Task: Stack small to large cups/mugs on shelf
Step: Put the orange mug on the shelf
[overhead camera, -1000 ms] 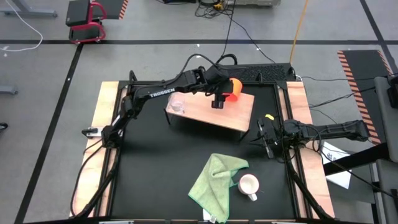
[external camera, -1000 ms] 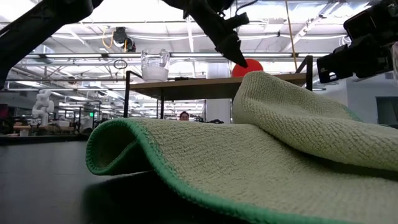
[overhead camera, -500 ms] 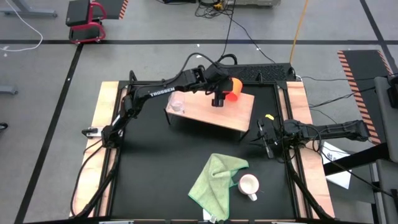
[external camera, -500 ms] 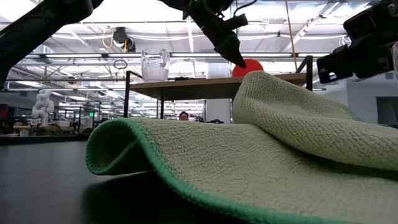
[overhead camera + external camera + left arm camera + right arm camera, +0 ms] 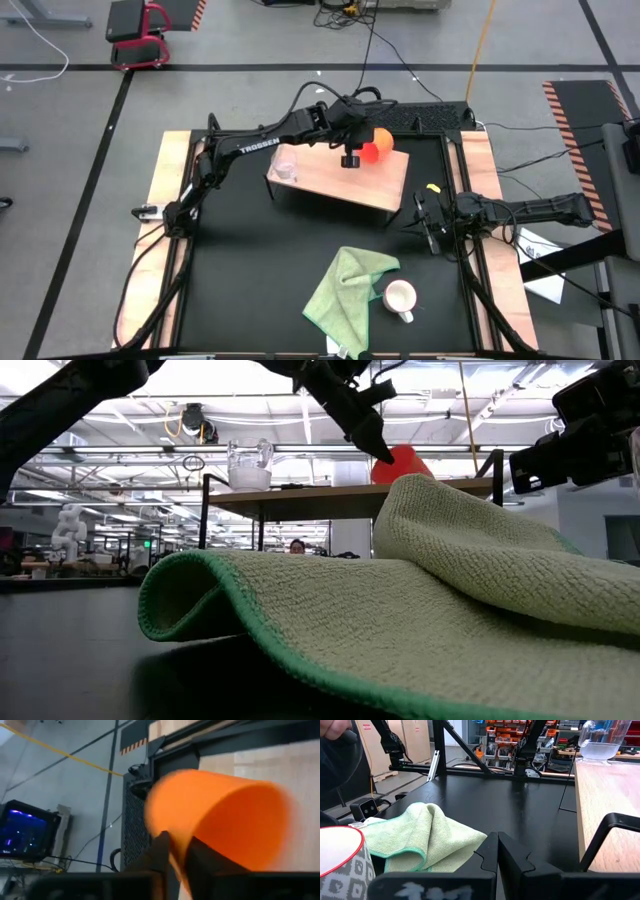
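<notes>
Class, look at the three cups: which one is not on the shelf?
The white mug: it stands on the black table beside the green cloth, while the orange mug and glass cup are at the shelf.

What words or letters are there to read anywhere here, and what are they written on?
"TROSSEN": white letters on the left arm, in the high view.
White mug: a grey pattern, but no letters that I can make out.
Blue screen in the left wrist view: too blurred to read.
Nothing else has readable words.
</notes>
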